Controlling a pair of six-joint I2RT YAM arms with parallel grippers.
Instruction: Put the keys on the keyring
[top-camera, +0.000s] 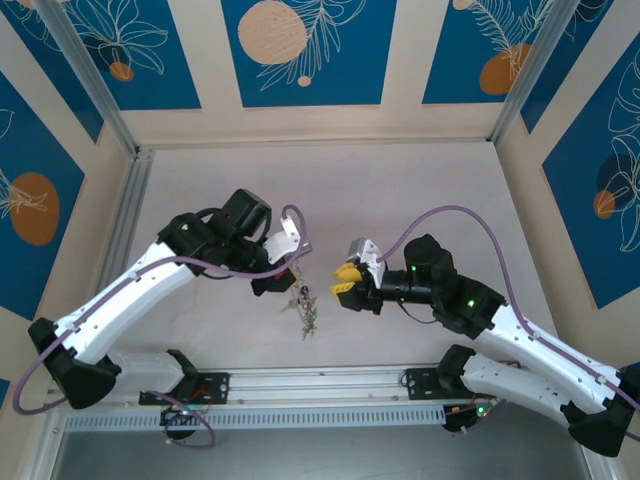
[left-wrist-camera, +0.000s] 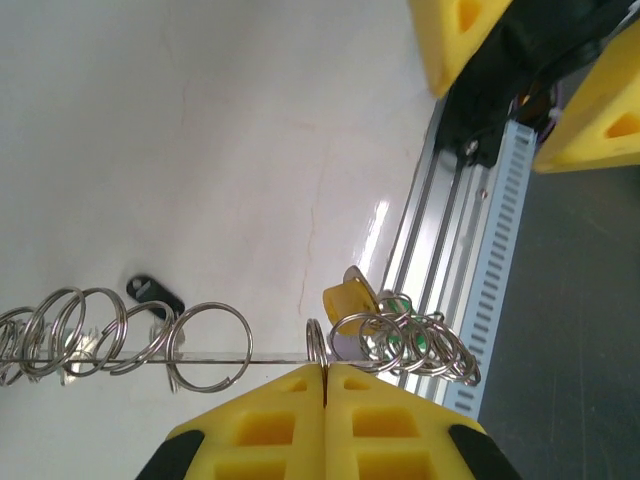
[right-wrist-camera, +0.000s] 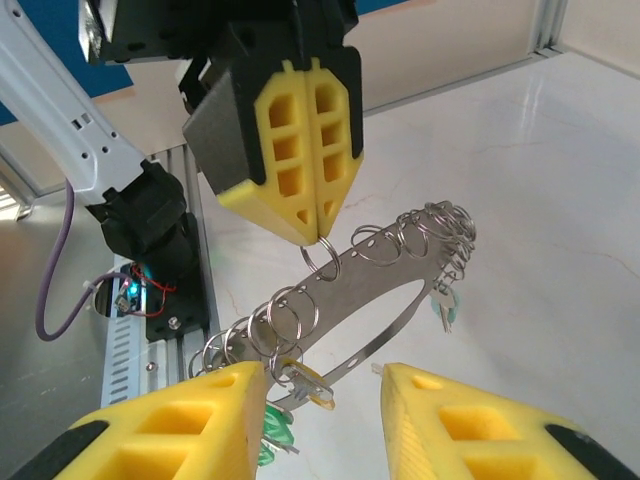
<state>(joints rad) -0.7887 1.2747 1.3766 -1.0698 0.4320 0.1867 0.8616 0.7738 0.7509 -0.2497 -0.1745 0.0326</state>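
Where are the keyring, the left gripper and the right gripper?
keyring (right-wrist-camera: 375, 275), right wrist view, flat grey band of the hoop.
left gripper (right-wrist-camera: 318, 232), right wrist view, shut yellow fingertips.
right gripper (right-wrist-camera: 318, 380), right wrist view, gap between its fingertips.

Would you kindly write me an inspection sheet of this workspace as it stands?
Surface: pale table, faintly marked.
Job's things: keyring held aloft, strung with tagged keys; dark tag beyond it.
Clutter: nothing seen.
Grippers: left claw shut on a small ring on the keyring; right claw open, empty, facing it.
Cables: purple cable along each arm.
Surroundings: blue floral panels; aluminium rail at the near edge.
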